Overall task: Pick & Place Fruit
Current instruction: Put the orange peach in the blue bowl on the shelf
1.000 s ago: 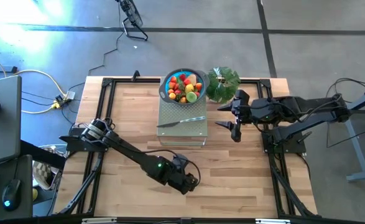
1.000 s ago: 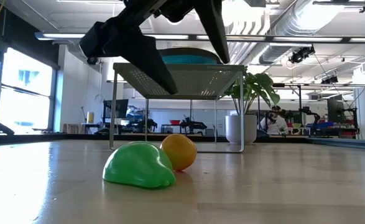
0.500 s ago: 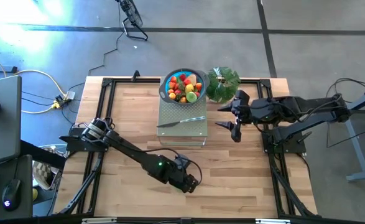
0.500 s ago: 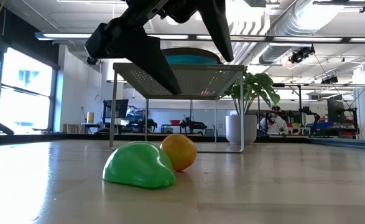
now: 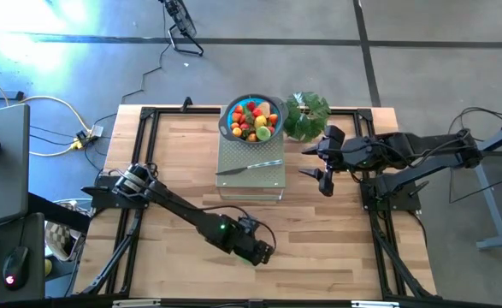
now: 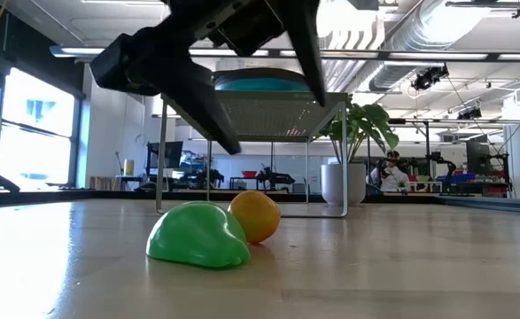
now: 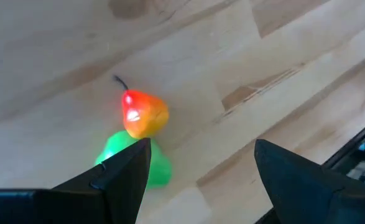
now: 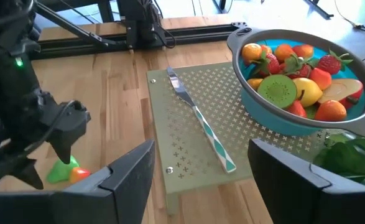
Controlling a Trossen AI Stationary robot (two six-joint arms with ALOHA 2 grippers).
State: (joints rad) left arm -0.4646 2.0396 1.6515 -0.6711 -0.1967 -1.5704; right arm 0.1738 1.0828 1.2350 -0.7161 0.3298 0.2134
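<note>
Down at the lower middle of the high view, the left gripper (image 5: 263, 253) hangs over the wooden table (image 5: 174, 162) with its fingers spread and nothing between them. It covers the two loose fruits from above, so they show only elsewhere: in the low view a green fruit (image 6: 197, 236) lies left of centre, touching an orange fruit (image 6: 255, 216) just behind it (its far side is hidden). The left wrist view cuts off part of the green one behind a finger (image 7: 117, 174). The right gripper (image 5: 321, 169) waits at the right of centre, fingers apart and empty, beside the perforated metal stand (image 5: 251, 180). On the stand rest a knife (image 5: 249, 167) and the blue bowl (image 5: 252, 119), heaped with more fruit (image 8: 297, 81); individual kinds are hard to tell from above. A leafy plant (image 5: 306, 114) sits right of the bowl.
</note>
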